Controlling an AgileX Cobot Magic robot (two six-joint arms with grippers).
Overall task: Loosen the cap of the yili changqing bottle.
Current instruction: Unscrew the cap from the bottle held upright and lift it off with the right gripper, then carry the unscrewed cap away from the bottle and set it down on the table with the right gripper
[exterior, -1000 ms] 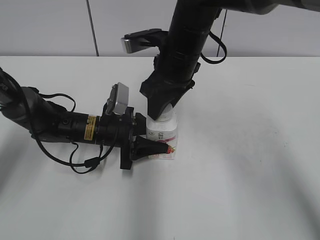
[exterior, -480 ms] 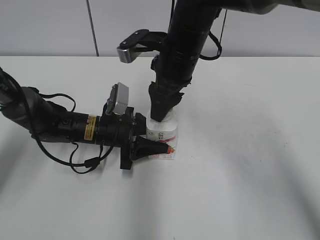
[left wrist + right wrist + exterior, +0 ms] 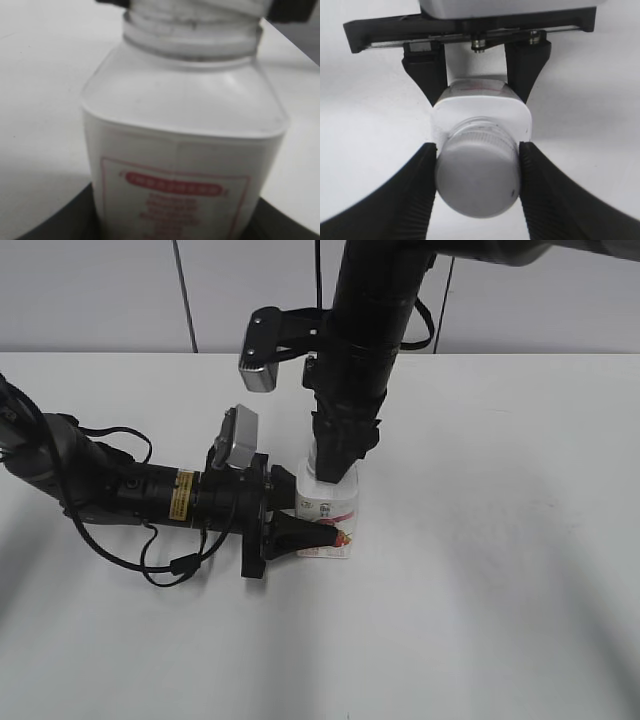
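The yili changqing bottle stands upright on the white table, white with a red-pink label. It fills the left wrist view. My left gripper comes in from the left and is shut on the bottle's lower body. My right gripper comes straight down from above and is shut on the cap. In the right wrist view the white ribbed cap sits between the two black fingers, which touch both its sides. The left gripper's fingers clamp the bottle body below.
The white table stretches around the bottle. A grey wall stands behind the far edge. The left arm's cables lie on the table at the left.
My right gripper has rotated about its vertical axis on the cap; its wrist camera has swung. It sits at the same height on the cap. The left gripper and bottle have stayed still.
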